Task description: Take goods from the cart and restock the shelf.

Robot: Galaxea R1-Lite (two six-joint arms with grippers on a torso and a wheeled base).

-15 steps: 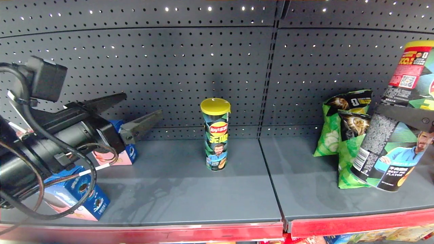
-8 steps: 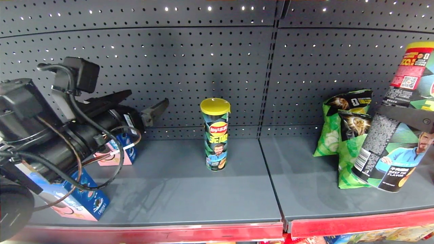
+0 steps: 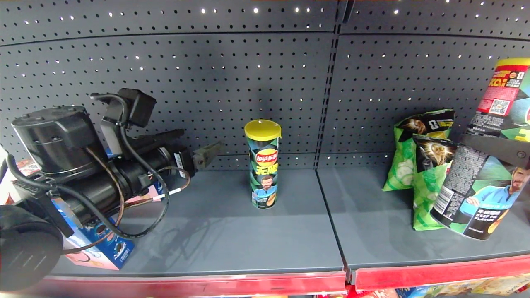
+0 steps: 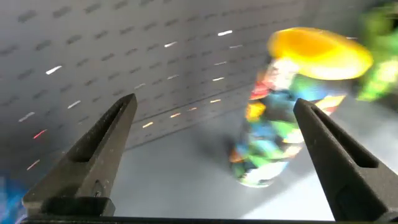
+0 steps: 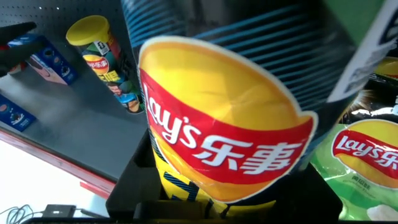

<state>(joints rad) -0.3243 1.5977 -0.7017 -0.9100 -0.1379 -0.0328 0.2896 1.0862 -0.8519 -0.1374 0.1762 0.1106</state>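
Before me is a grey shelf (image 3: 232,244) with a red front strip (image 3: 186,284) and a perforated back panel (image 3: 207,82). A yellow-lidded chip can (image 3: 263,165) stands upright near its middle. Two green bags (image 3: 418,161) lean at my right. At my left, a blue-pink box (image 3: 109,252) lies near the front, and another box (image 3: 145,193), partly hidden, lies farther back.

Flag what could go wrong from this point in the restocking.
1. The open left gripper sits close beside the slim upright can on the shelf; a sideways brush could topple it.
2. The right gripper holds the large can tilted, right next to the green chip bags; set down like that, it may tip over or crush them.
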